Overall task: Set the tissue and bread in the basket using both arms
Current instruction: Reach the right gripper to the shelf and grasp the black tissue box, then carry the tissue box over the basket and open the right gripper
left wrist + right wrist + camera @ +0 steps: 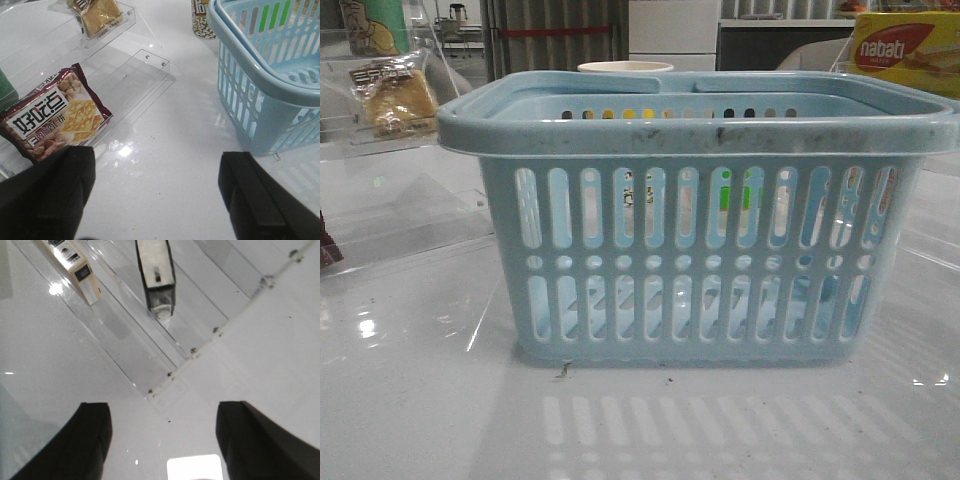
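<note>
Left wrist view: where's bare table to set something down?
Open white table between the cracker packet and the basket, ahead of the open left gripper. Crowded on the clear acrylic shelf: bread and the packet.

Basket (pixel 700 215): scuffed light-blue plastic. Table (pixel 420 400): glossy white. Bread (pixel 395 100): clear shiny wrapper, on a transparent acrylic shelf (pixel 125 65).

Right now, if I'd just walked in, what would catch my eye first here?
The big light-blue basket fills the middle of the front view, apparently empty. Left of it, the wrapped bread sits on a clear acrylic stand, with a red cracker packet lower down. Far right, a yellow nabati box stands behind.
</note>
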Motion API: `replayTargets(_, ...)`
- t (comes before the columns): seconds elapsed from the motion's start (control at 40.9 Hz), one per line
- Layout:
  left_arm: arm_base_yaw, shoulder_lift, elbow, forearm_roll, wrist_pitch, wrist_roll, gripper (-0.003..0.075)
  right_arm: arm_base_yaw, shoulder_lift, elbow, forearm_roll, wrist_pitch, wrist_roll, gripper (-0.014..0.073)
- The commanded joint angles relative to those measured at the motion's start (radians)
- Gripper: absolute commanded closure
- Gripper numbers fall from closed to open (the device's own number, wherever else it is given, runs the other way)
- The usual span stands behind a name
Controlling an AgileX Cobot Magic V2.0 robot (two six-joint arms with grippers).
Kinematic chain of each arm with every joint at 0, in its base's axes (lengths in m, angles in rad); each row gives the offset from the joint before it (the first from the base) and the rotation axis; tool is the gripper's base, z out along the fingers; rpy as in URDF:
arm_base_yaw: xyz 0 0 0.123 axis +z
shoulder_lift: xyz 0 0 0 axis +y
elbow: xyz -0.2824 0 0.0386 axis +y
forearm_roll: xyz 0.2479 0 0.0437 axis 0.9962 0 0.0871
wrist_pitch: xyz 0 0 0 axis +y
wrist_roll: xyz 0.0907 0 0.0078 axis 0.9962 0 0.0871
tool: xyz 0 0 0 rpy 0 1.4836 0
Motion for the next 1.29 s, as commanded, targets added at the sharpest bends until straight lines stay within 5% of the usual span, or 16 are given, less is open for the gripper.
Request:
replayTargets(0.0,-0.008,0.009,-0.035,-0.007,-0.07,0.003,0.0159,-0.006,0.058,-0.107,0.026,-0.025,-0.049,0.0042)
replayTargets(0.488,-0.008,0.009,-0.035,-0.007,-0.068,0.003,0.0158,-0.006,0.309,-0.287,-0.006,-0.216,-0.057,0.0061)
replayTargets(0.635,-0.008,0.009,-0.035,-0.011,-0.068,0.003,0.0159,-0.006,0.339,-0.289,-0.026,-0.257,-0.057,0.0136)
replayTargets(0.879,-0.008,0.009,-0.035,-0.017,-0.068,0.003,0.0159,-0.006,0.337,-0.289,-0.028,-0.26,-0.057,0.0395)
replayTargets(1.27,-0.008,0.009,-0.035,-0.017,-0.07,0.003,0.0159,0.089,0.094,-0.289,-0.007,-0.199,-0.057,0.0407)
